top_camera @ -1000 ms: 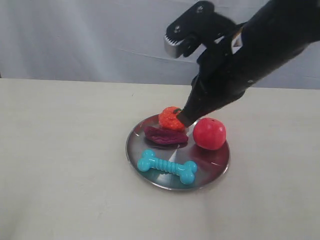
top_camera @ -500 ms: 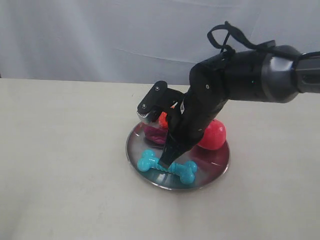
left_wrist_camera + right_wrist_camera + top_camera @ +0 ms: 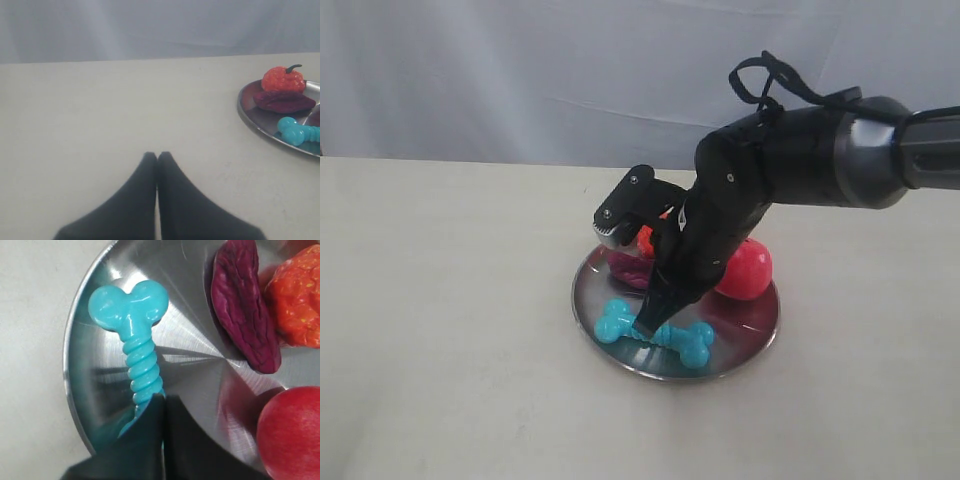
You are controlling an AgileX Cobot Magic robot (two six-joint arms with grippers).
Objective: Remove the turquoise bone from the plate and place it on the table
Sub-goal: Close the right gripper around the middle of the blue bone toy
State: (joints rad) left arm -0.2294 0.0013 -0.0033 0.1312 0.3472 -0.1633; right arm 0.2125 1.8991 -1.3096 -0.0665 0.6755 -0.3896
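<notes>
Turquoise bone is still lying on the near side of the plate; the right gripper, lowered a second ago, is resting closed tips on its shaft, and the left gripper is sitting closed above the table.

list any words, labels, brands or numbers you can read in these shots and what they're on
None can be read: no words, labels, brands or numbers show on the turquoise bone, the plate, the table, the left gripper or the right gripper.
</notes>
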